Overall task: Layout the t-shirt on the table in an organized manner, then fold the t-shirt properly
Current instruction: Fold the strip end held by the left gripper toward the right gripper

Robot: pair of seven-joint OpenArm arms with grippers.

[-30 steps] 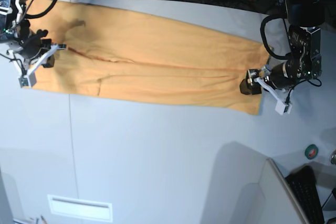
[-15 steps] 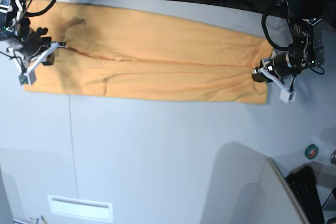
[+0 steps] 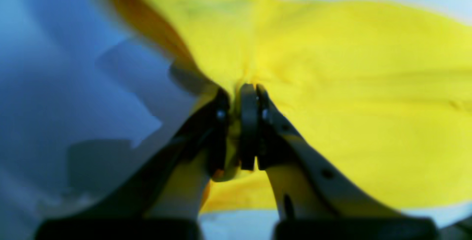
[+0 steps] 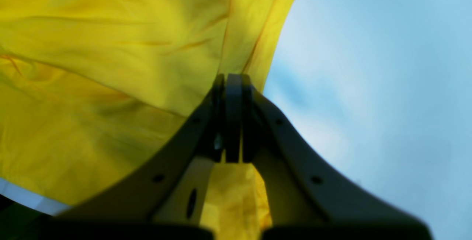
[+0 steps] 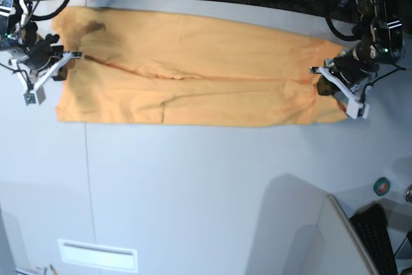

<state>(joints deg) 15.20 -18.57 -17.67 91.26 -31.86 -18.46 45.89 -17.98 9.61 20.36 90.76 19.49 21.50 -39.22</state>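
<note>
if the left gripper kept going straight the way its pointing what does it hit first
The t-shirt: the left gripper is already shut on its edge, and the cloth spreads directly ahead across the table.

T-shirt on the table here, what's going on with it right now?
One of two robot arms holds the t-shirt stretched out long across the table. The left hand is shut on one end of the cloth, and the right hand is shut empty over the opposite end; only the left wrist view shows fabric pinched between the closed fingers. The shirt appears folded lengthwise into a narrow band with a crease along its middle. No crosswise fold is made yet.
</note>
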